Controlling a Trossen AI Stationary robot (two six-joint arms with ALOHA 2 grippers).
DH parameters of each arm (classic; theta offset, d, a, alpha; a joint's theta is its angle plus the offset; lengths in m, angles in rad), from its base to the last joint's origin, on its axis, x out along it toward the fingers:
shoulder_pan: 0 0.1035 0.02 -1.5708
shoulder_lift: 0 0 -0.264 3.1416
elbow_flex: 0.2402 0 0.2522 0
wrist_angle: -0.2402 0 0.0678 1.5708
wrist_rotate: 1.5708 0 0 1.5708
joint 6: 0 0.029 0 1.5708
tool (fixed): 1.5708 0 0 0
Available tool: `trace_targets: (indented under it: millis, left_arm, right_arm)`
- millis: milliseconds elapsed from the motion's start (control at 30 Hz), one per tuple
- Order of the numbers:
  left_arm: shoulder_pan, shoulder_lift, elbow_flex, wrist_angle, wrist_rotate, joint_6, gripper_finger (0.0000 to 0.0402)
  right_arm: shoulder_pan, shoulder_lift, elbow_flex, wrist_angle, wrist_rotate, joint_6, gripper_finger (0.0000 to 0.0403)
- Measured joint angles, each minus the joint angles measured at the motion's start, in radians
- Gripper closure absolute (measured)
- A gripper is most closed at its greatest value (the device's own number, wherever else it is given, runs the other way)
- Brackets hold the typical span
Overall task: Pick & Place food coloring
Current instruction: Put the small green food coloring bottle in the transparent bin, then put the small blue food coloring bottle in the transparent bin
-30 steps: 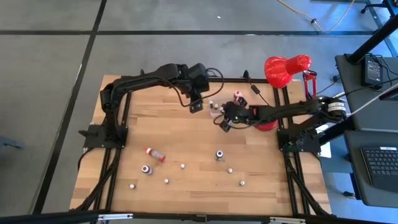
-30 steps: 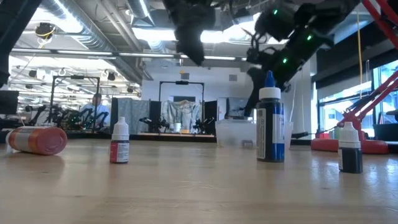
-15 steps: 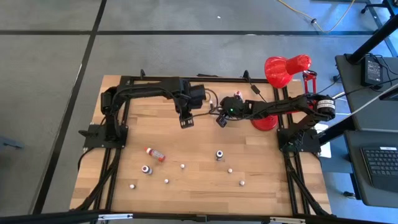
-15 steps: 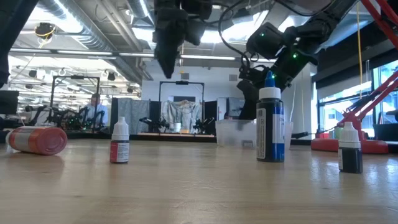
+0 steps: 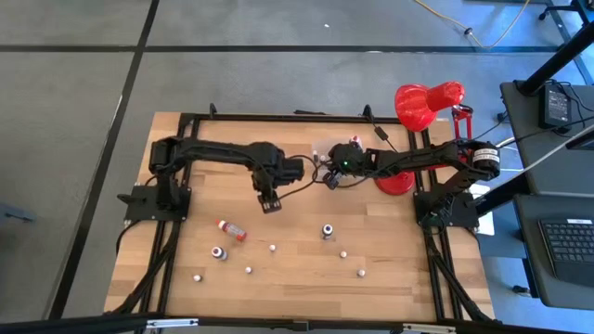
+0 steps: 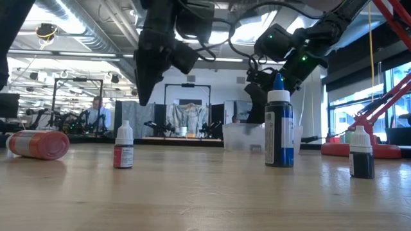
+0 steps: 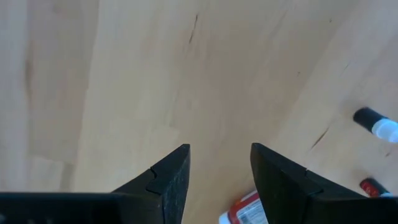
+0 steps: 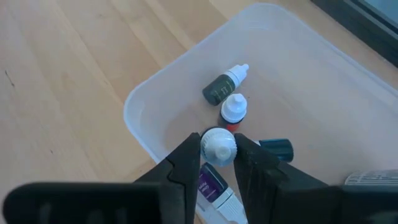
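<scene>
Two grippers: both over the table's far half
Right gripper: above the clear tub, fingers at a white-capped bottle
Left gripper: fingers apart, holding nothing, above bare wood
Food coloring: several bottles lie in the tub; others, including a red bottle, scattered on the table

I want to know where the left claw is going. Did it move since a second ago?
Yes. In the high view the left gripper has left the clear tub and come down the table toward the lying red bottle.
</scene>
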Motion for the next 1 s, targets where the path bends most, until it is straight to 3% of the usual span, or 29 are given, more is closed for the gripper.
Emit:
trace_targets:
  millis: [467, 800, 1000]
  left_arm:
    - [-0.063, 0.000, -0.036, 0.050, -0.001, -0.049, 0.0231]
    - [-0.064, 0.000, -0.036, 0.050, 0.000, -0.038, 0.0235]
    - [-0.062, 0.000, -0.036, 0.054, -0.051, 0.072, 0.0237]
  right_arm:
    - [0.000, 0.000, 0.000, -0.001, 0.000, -0.003, 0.0303]
    - [0.000, -0.003, 0.003, -0.007, -0.001, 0.002, 0.0234]
    - [0.034, -0.124, 0.032, -0.031, -0.016, -0.091, 0.0217]
